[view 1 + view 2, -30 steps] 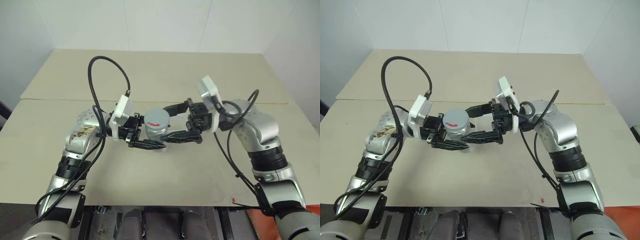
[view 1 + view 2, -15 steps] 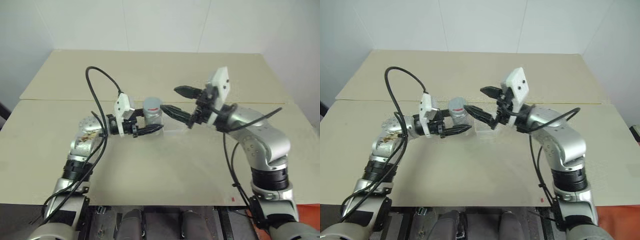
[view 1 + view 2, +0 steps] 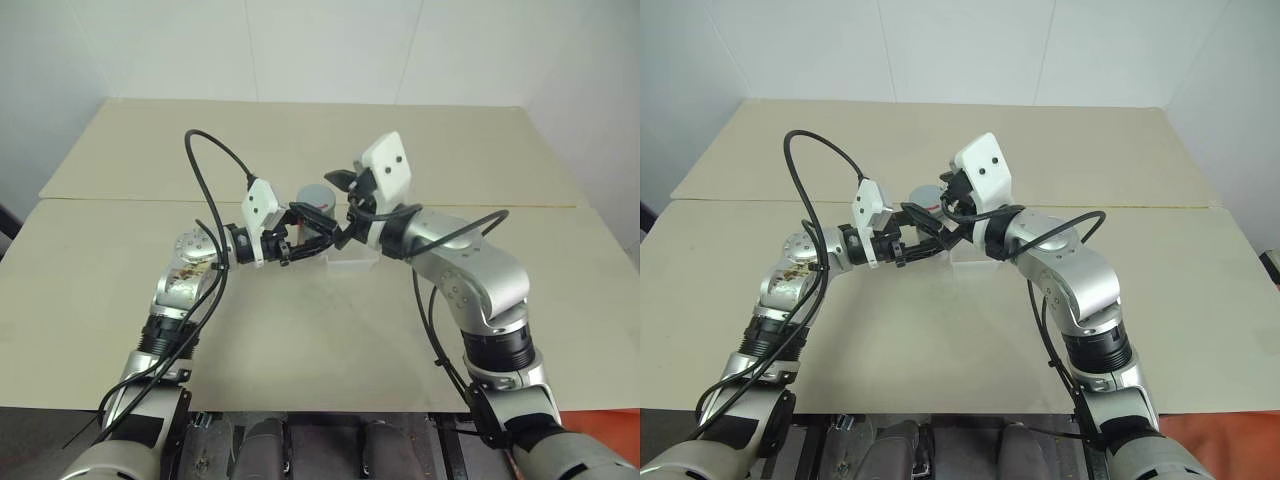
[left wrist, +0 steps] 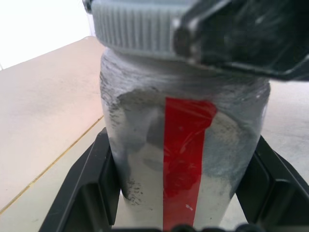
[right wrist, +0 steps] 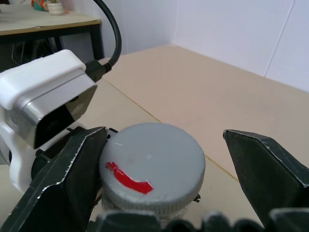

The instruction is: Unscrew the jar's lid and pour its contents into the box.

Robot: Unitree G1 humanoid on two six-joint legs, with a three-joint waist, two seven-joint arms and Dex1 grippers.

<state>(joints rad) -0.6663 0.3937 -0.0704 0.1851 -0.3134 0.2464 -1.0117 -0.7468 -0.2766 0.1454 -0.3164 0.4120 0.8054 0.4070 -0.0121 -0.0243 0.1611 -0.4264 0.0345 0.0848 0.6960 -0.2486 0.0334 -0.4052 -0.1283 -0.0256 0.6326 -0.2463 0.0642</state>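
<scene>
Jar [image 4: 183, 159] sits upright between the left claw's [image 3: 318, 240] fingers, clamped at the body, red stripe facing the wrist, held above the desk [image 3: 320, 330]. Lid [image 5: 153, 164] is on the jar, grey, with a red mark on top. Right claw [image 5: 164, 169] is wide open, one finger on each side of the lid, gripping nothing. Box [image 3: 350, 262] lies on the desk just below both claws.
</scene>
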